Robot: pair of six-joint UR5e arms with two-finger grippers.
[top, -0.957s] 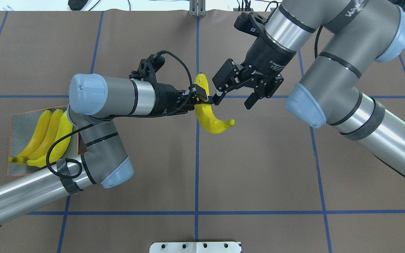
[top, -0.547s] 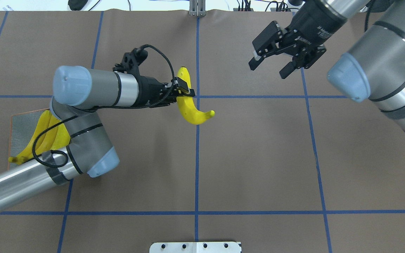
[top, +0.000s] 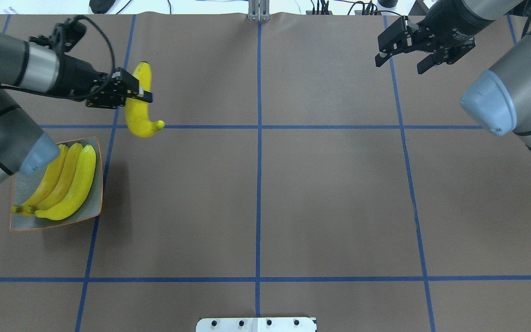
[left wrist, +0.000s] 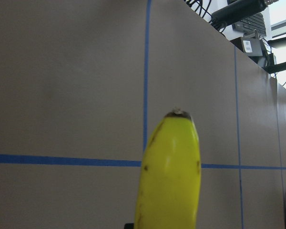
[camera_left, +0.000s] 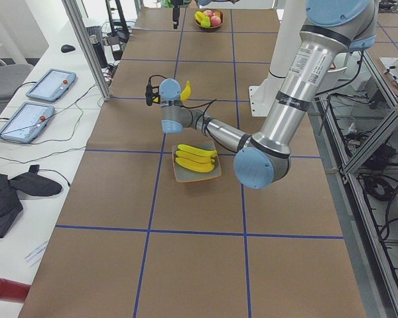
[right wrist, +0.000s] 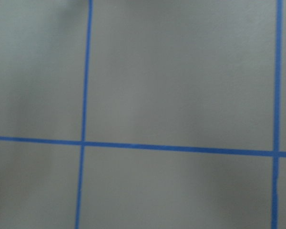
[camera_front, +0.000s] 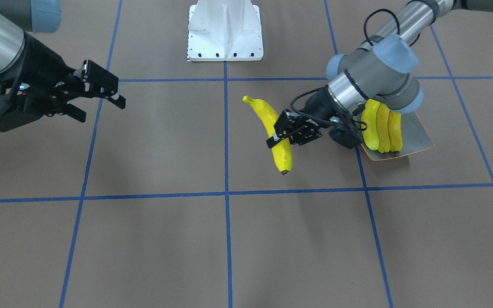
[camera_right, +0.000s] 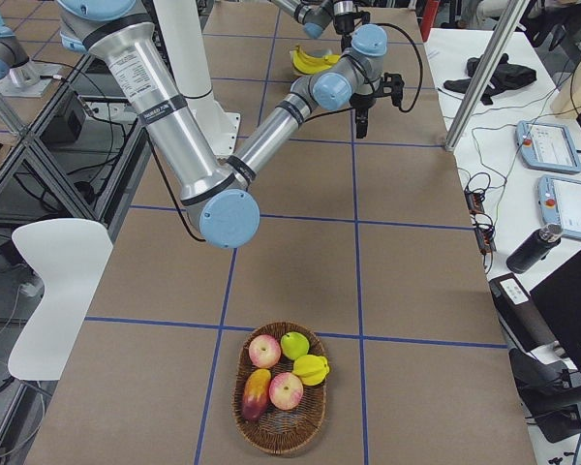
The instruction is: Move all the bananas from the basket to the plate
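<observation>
My left gripper (top: 143,95) is shut on a yellow banana (top: 140,115) and holds it above the table, beyond the plate's far edge. The same banana shows in the front view (camera_front: 281,156) and fills the bottom of the left wrist view (left wrist: 174,176). The grey-blue plate (top: 91,210) with an orange rim sits at the left and holds three bananas (top: 69,182) side by side. My right gripper (top: 400,64) is open and empty, high at the far right. It also shows in the front view (camera_front: 101,110).
A wicker basket (camera_right: 281,441) with apples and other fruit stands at the table's right end, far from both grippers. A white mount plate (top: 256,324) lies at the near edge. Blue tape lines grid the brown table.
My left gripper has carried the banana left from the table's middle to just beyond the plate. My right gripper has drawn back to the far right, still open.
</observation>
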